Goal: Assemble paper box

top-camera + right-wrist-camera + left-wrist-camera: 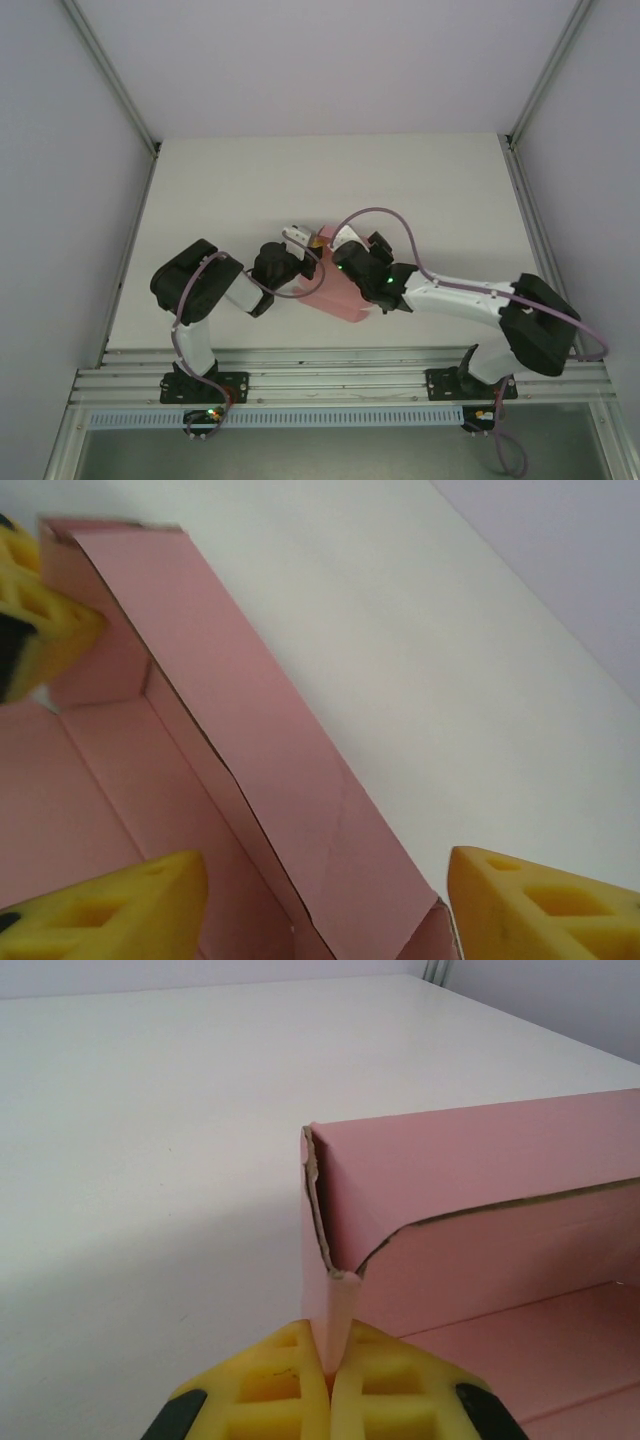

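The paper box [338, 296] is a pale pink shallow card box with raised walls, lying on the white table between my two arms. In the left wrist view my left gripper [338, 1338] is shut on the top edge of a box wall, at the corner of the paper box [480, 1180]. That corner's folded edges look ragged. My right gripper [325, 868] is open, its yellow fingers [530, 900] standing either side of the long wall of the paper box [200, 660] without touching it. The left gripper's yellow finger [40, 610] shows at the box's far corner.
The white table [250, 190] stretches out behind and beside the box, bounded by grey side walls and metal frame posts [150, 145]. Both arms [470, 300] crowd the near middle, with cables looping over them.
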